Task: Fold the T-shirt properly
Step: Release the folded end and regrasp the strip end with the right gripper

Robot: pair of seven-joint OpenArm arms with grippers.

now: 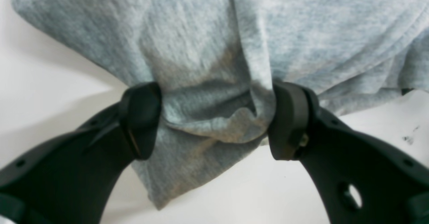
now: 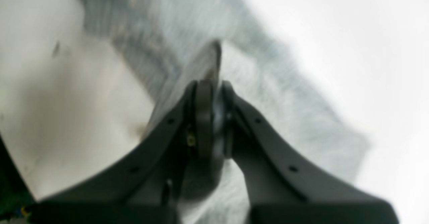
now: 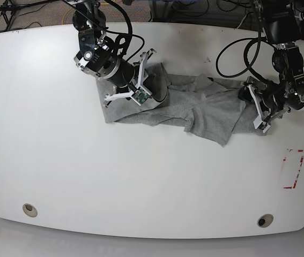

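Note:
The heather-grey T-shirt lies crumpled across the back middle of the white table, with no lettering showing. At its left end, in the base view, my right gripper holds up a bit of the cloth. In the blurred right wrist view the gripper is shut, with a thin edge of the T-shirt pinched and sticking up between its fingertips. At the shirt's right end sits my left gripper. The left wrist view shows this gripper with its jaws wide apart, straddling a bunched fold of the T-shirt. Both pads touch cloth.
A red outlined rectangle is marked on the table at the right. Two round holes sit near the front edge. Cables trail behind the table's back edge.

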